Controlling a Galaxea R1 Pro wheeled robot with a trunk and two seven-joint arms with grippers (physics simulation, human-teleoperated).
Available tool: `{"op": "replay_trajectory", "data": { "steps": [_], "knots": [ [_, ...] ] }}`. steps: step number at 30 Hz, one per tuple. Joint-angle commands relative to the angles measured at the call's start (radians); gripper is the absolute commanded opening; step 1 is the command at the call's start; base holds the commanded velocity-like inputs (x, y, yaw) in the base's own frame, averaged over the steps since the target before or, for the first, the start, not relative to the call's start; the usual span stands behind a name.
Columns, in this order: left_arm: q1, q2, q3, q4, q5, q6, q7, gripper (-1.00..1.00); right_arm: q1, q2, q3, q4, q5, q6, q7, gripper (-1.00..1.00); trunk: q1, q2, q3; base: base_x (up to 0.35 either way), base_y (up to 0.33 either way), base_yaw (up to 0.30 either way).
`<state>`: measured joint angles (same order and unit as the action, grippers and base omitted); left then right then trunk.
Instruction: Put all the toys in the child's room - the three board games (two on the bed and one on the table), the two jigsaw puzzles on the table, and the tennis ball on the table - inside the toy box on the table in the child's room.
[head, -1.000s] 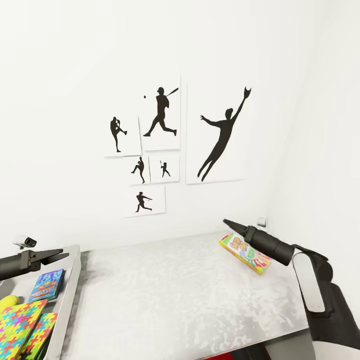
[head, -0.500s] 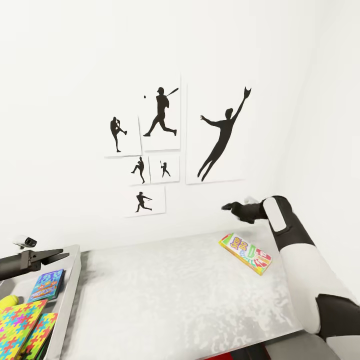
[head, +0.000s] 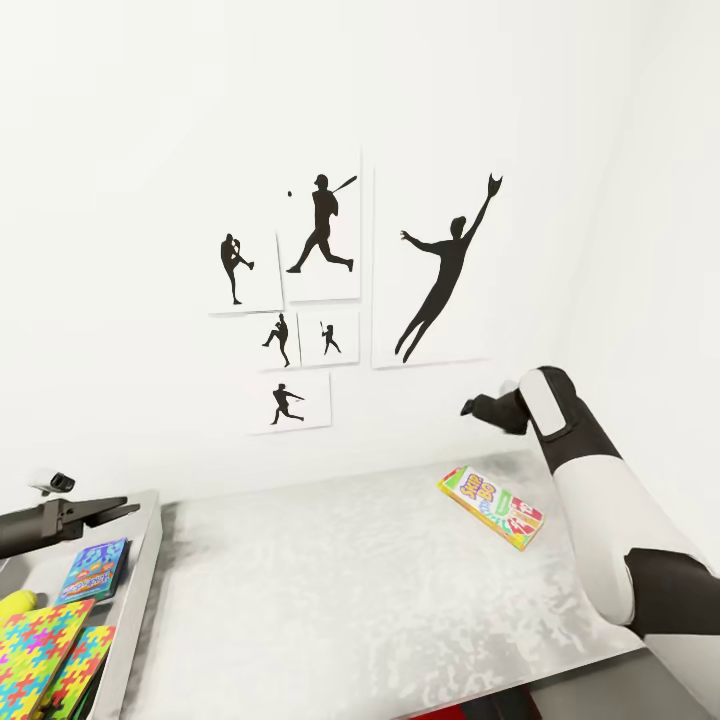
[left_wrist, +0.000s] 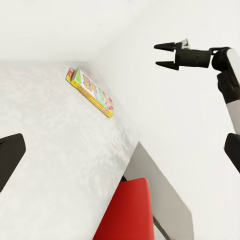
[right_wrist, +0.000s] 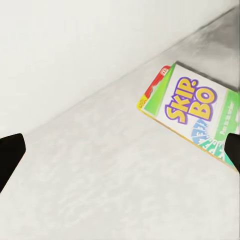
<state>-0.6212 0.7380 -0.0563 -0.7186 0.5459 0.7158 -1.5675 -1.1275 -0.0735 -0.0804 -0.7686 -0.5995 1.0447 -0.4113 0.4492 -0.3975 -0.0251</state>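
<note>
a white wall with baseball pictures (head: 330, 285) backs the pale table (head: 350, 600). lower left, the toy box (head: 145, 560) holds puzzles (head: 40, 645), a blue game (head: 95, 568) and a ball (head: 18, 601). the skip-bo game (head: 490, 507) lies at right, beneath the right gripper (left_wrist: 161, 55), jaws spread and empty. left gripper (head: 120, 510): grip unclear.

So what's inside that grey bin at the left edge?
In the toy box lie a blue board game, two jigsaw puzzles, overlapping, and the tennis ball. The picture's edge cuts off the rest, and anything beneath the puzzles is covered.
</note>
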Motion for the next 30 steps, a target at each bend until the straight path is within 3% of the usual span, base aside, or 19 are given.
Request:
{"op": "replay_trajectory", "data": {
  "steps": [1, 6, 12, 13, 17, 20, 21, 24, 25, 30],
  "knots": [
    [-0.002, 0.000, -0.006, -0.014, 0.005, 0.013, -0.003, 1.00, -0.001, -0.004, 0.013, -0.005, -0.011, 0.002, -0.011, 1.00, 0.001, -0.002, -0.003, 0.000, 0.000, 0.000],
    [-0.002, -0.025, -0.008, -0.087, 0.006, 0.044, -0.003, 1.00, -0.001, -0.009, 0.035, -0.007, -0.009, 0.002, -0.011, 1.00, 0.001, -0.002, -0.003, 0.000, 0.000, 0.000],
    [-0.002, -0.087, -0.008, -0.309, -0.007, 0.212, -0.003, 1.00, -0.002, -0.011, 0.039, -0.005, -0.008, 0.002, -0.010, 1.00, 0.001, -0.002, -0.003, 0.000, 0.000, 0.000],
    [-0.004, -0.108, -0.007, -0.369, -0.012, 0.249, -0.003, 1.00, -0.002, -0.012, 0.039, -0.004, -0.007, 0.002, -0.009, 1.00, 0.001, -0.002, -0.003, 0.000, 0.000, 0.000],
    [-0.016, -0.151, -0.002, -0.478, -0.019, 0.301, 0.006, 1.00, -0.002, -0.013, 0.038, -0.001, -0.007, 0.002, -0.010, 1.00, 0.001, -0.002, -0.008, 0.000, 0.000, 0.000],
    [-0.021, -0.196, -0.003, -0.520, -0.023, 0.316, 0.049, 1.00, -0.003, -0.012, 0.038, 0.007, -0.007, 0.002, -0.011, 1.00, 0.001, -0.002, -0.012, 0.000, 0.000, 0.000],
    [-0.023, -0.228, -0.004, -0.529, -0.027, 0.320, 0.079, 1.00, -0.004, -0.012, 0.038, 0.014, -0.006, 0.002, -0.012, 1.00, 0.001, -0.002, -0.014, 0.000, 0.000, 0.000],
    [-0.025, -0.276, -0.005, -0.538, -0.039, 0.324, 0.136, 1.00, -0.006, -0.013, 0.037, 0.033, -0.005, 0.000, -0.013, 1.00, 0.001, -0.002, -0.019, 0.000, 0.000, 0.000],
    [-0.025, -0.307, -0.005, -0.542, -0.049, 0.326, 0.177, 1.00, -0.007, -0.013, 0.037, 0.049, -0.005, -0.012, -0.013, 1.00, 0.001, -0.002, -0.020, 0.000, 0.000, 0.000],
    [-0.038, -0.387, -0.005, -0.546, -0.066, 0.328, 0.275, 1.00, -0.010, -0.014, 0.037, 0.102, -0.003, -0.057, -0.012, 1.00, 0.001, -0.002, -0.028, 0.000, 0.000, 0.000]
  ]
}}
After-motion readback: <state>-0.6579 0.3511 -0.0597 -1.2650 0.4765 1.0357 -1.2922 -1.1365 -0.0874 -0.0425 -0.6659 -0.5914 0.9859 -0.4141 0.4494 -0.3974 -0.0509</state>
